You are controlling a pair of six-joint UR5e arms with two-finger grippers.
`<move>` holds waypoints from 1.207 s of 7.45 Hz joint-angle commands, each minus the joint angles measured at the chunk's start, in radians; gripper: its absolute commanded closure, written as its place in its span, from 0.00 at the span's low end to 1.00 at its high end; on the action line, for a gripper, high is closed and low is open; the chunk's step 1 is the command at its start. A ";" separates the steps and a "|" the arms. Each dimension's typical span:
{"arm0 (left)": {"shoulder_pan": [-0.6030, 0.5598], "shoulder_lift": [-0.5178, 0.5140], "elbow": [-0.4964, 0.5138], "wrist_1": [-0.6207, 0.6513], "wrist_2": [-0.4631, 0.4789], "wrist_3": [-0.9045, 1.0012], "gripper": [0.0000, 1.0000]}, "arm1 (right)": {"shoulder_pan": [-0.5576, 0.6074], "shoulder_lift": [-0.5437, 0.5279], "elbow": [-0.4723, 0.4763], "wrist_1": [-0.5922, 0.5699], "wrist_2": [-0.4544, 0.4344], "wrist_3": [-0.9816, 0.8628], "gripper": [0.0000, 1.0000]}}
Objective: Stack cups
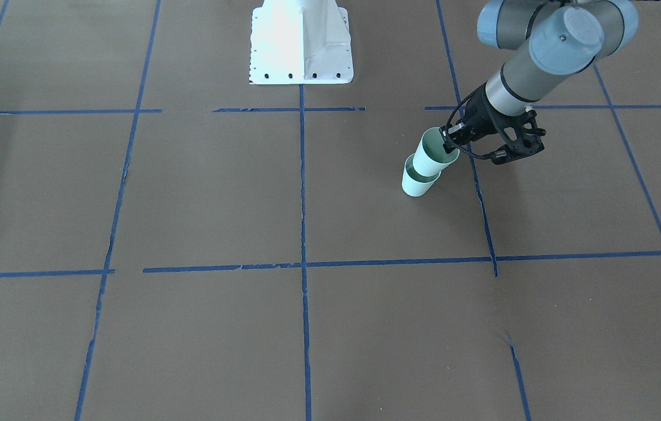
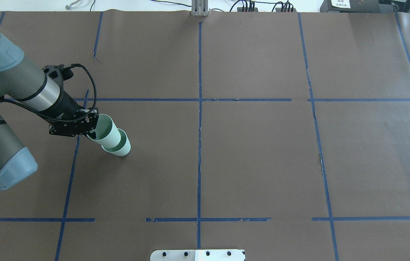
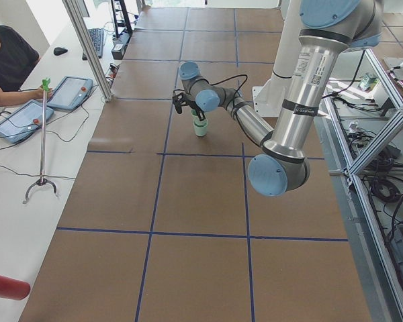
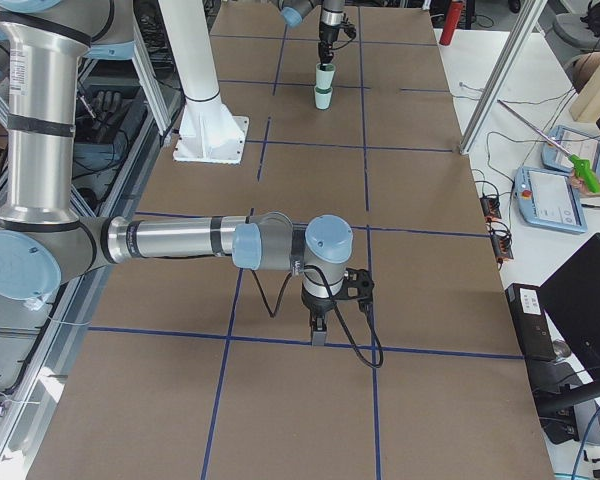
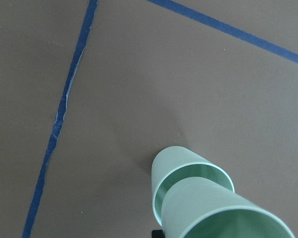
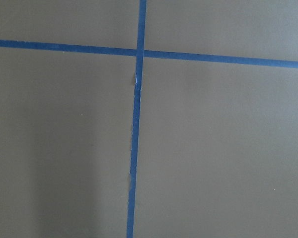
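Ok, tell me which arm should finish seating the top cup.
Left. The left gripper grips the upper cup by its rim, and that cup is tilted and partly inside the lower cup. The right gripper hangs far from both cups.

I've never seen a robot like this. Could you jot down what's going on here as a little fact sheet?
Top: upper cup, its base sunk partway into the cup below
Bottom: lower cup, standing on the table
Holder: left gripper, pinching the upper cup's rim
Idle: right gripper, far from the cups, pointing down at the table; open or shut unclear
Stack: formed, not yet let go
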 commanded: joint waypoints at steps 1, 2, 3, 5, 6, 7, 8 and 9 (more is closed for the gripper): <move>0.000 -0.013 0.012 0.000 0.000 -0.001 0.25 | 0.000 0.000 0.000 -0.001 0.000 0.000 0.00; 0.000 -0.013 0.012 0.000 0.000 -0.005 0.00 | 0.000 0.000 0.000 0.001 0.000 0.000 0.00; 0.000 -0.013 0.010 0.000 0.001 -0.003 0.00 | 0.000 0.000 0.000 -0.001 0.000 0.000 0.00; 0.000 -0.011 0.000 -0.002 0.001 0.005 0.00 | 0.000 0.000 0.000 0.001 0.000 0.000 0.00; -0.012 -0.010 -0.006 0.001 0.001 0.062 0.00 | 0.000 0.000 0.000 0.001 0.000 0.000 0.00; -0.043 -0.003 0.000 0.005 0.001 0.160 0.00 | 0.000 0.000 0.002 0.001 0.000 0.000 0.00; -0.102 0.003 0.007 0.011 0.001 0.308 0.00 | 0.000 0.000 0.000 -0.001 0.000 0.000 0.00; -0.159 0.033 0.021 0.020 0.003 0.412 0.00 | 0.000 0.000 0.000 0.001 0.000 0.000 0.00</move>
